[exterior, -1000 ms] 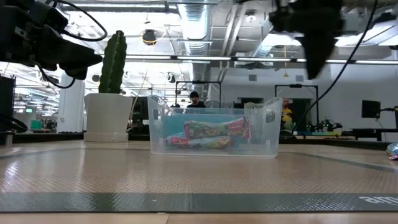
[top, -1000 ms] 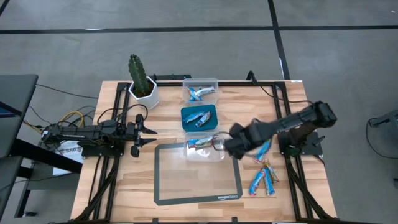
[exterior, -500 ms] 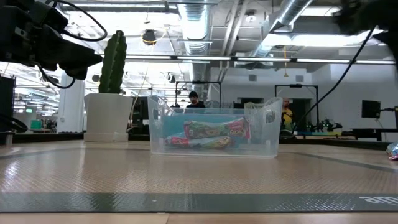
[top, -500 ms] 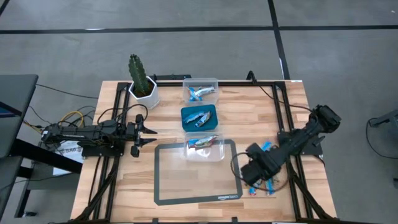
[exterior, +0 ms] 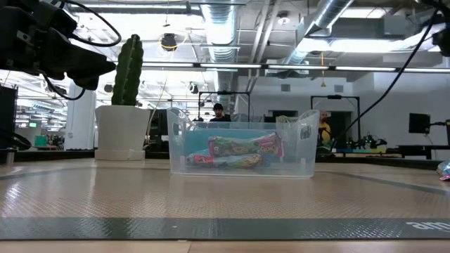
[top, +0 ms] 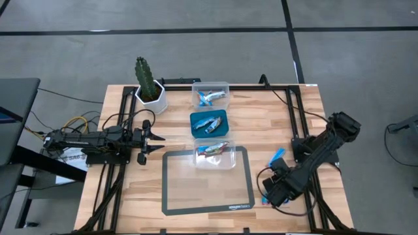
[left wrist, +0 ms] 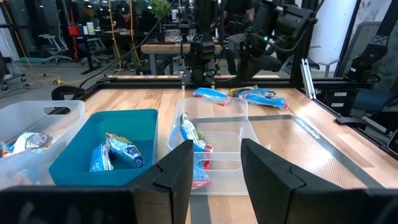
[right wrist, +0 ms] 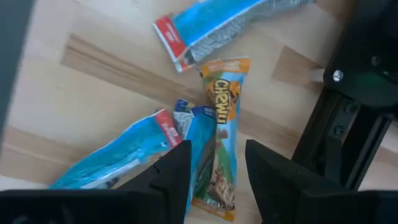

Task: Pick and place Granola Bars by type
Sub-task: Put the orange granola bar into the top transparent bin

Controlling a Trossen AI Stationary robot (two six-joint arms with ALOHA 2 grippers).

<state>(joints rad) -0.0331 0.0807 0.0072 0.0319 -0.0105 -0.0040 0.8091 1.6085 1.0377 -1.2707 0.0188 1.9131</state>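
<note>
Several loose granola bars lie on the wood at the table's right. In the right wrist view these are a blue bar [right wrist: 230, 22], an orange and blue bar [right wrist: 221, 143] and more blue bars [right wrist: 118, 158]. My right gripper [top: 273, 190] hangs open over this heap, its fingers [right wrist: 177, 177] on either side of the orange and blue bar, above it. One blue bar [top: 277, 156] lies apart, farther back. My left gripper [top: 155, 142] waits open at the table's left. It also shows in the left wrist view [left wrist: 217, 168].
Three containers stand in a row at the table's middle: a clear one [top: 210, 96] at the far side, a teal one [top: 209, 123], and a clear one [top: 214, 153] on the dark-edged mat [top: 208, 181]. Each holds bars. A potted cactus [top: 149, 85] stands at the far left.
My right gripper has swung from beside the near clear container toward the table's right and near edges. It now stands over the loose bars.
</note>
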